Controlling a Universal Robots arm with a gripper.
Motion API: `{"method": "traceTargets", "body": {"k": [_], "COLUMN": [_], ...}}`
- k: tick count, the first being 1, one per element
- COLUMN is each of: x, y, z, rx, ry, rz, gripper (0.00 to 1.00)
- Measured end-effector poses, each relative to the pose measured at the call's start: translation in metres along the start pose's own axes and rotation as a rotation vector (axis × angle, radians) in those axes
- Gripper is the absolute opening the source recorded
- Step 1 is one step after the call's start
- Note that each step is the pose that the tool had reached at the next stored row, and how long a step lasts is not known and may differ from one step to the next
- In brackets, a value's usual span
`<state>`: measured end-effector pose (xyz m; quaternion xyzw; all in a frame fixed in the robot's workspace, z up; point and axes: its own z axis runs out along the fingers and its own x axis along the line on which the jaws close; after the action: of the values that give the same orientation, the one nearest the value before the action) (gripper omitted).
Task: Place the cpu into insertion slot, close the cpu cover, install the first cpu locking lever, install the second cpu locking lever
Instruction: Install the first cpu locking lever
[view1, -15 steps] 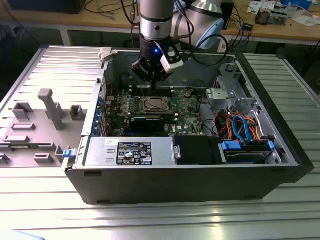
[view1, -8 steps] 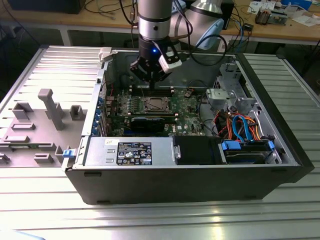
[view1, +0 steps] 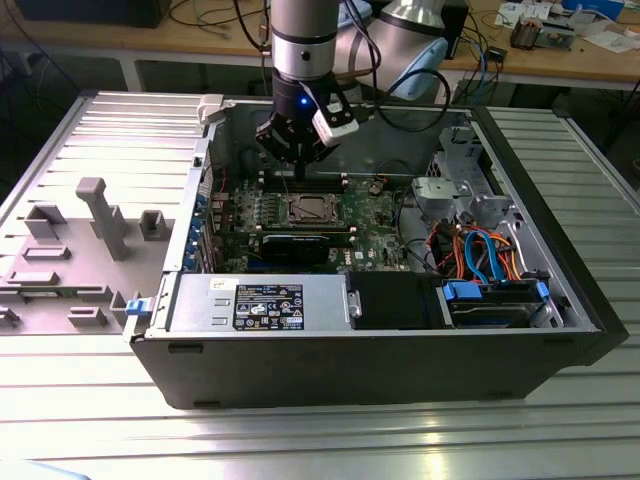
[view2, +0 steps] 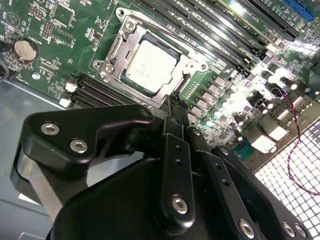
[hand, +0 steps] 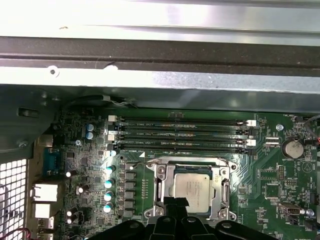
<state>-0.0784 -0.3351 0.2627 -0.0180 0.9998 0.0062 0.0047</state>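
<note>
Gripper (view1: 298, 165): hangs inside the open computer case (view1: 380, 370), over the far half of the motherboard (view1: 375, 215); fingers pressed together to one narrow black tip, nothing between them. In the second wrist view that tip (view2: 173, 102) sits right at the metal frame's edge, at about 5 o'clock from the chip; touching or just above, cannot tell.
Cpu (view2: 151, 65): lies flat in the insertion slot (view2: 121, 49), silver top up; also seen in the first wrist view (hand: 192, 187), with the finger tip (hand: 173, 202) at roughly 8 o'clock from it.
Cpu cover (view2: 178, 70): silver frame down flat around the chip, the chip showing through its window.
Locking levers: a thin metal rod (view2: 150, 25) runs along the frame's one side in the second wrist view; whether it is latched is hard to judge.
Memory slots (hand: 180, 134): long black rows at 12 o'clock from the socket in the first wrist view, all bare.
Coin battery (hand: 292, 148): round, at about 2 o'clock from the socket in the first wrist view.
Graphics card (view1: 305, 245): black, at 6 o'clock from the socket in the exterior view.
Power supply (view1: 255, 303): grey box with a label along the case's near wall.
Cables (view1: 480, 255): blue and orange bundle towards the exterior view's right.
Grey fixture blocks (view1: 100, 215): on the slatted table (view1: 300, 440), at 9 o'clock from the case in the exterior view.
</note>
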Motion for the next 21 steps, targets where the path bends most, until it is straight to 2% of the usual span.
{"method": "traceTargets", "body": {"k": [14, 21], "x": [0.0096, 0.017], "y": [0.0003, 0.0006], "z": [-0.0001, -0.0002], "rx": [0.0, 0.0], "ry": [0.0, 0.0001], "rz": [0.0, 0.0], "gripper": [0.11, 0.11]}}
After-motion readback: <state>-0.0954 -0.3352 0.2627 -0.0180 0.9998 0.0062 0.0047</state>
